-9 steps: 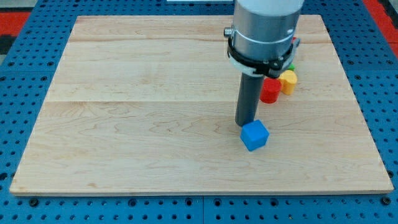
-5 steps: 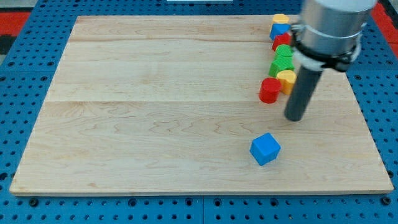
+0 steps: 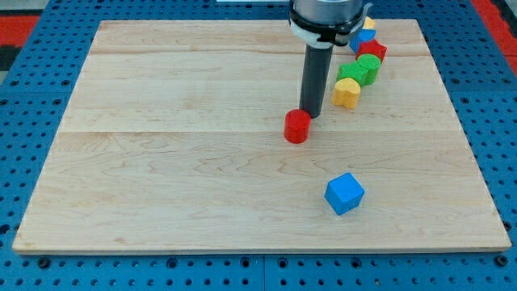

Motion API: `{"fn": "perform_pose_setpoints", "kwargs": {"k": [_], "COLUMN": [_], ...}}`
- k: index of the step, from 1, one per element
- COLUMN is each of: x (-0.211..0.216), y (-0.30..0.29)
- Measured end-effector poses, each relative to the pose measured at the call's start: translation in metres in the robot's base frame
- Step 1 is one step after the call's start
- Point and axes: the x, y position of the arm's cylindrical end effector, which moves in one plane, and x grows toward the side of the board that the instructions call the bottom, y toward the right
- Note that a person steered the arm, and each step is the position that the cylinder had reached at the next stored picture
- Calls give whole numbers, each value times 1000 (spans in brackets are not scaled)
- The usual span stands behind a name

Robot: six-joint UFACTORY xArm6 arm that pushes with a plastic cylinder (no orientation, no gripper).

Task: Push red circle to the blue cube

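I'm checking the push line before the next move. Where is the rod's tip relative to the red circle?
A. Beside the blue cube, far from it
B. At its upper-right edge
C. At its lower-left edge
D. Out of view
B: my tip sits at the upper-right edge of the red circle, while the blue cube lies apart, toward the view's bottom right.

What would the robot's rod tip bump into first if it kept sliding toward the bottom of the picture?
My tip sits just above-right of the red circle block, seemingly touching it, so it would probably meet that first. The blue cube lies farther down, to the right.

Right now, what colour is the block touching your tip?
Red: the red circle sits right against my tip, clearest in the camera view.
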Motion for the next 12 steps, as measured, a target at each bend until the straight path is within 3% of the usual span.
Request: {"fn": "perform_pose_setpoints", "kwargs": {"k": [3, 6, 10, 12], "x": [21, 50, 63, 43], "y": [-78, -5, 13, 135]}}
